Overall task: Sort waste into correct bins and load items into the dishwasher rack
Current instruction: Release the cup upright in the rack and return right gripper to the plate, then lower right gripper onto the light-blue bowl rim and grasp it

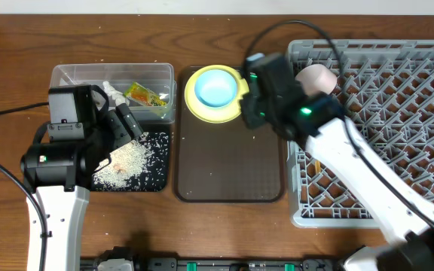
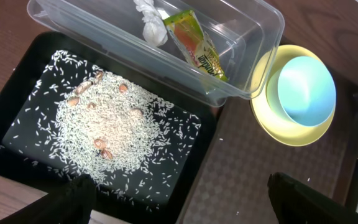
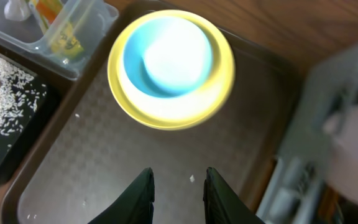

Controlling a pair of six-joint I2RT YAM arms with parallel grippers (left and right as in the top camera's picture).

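- Over the brown serving tray, the right gripper hovers with its fingers parted by a narrow gap and nothing between them
- Just ahead of it sits the yellow plate at the tray's far end, with the light blue bowl nested upright in its middle
- Both look hard, smooth and glossy; I judge them stiff and light, but slippery under the pads
- Best hold, I judge: the bowl's rim, one finger inside the wall and one outside, lifting the bowl clear first
- The plate lies flat, so only its raised lip offers a hold; a tilt could let the bowl slide off
- At right stands the grey dishwasher rack, where a pale cup or bowl already lies in the far-left corner
- The left gripper hangs spread wide and empty over the black tray, which carries the rice grains in a heap
- The clear tub holds the snack wrapper and the crumpled paper scrap
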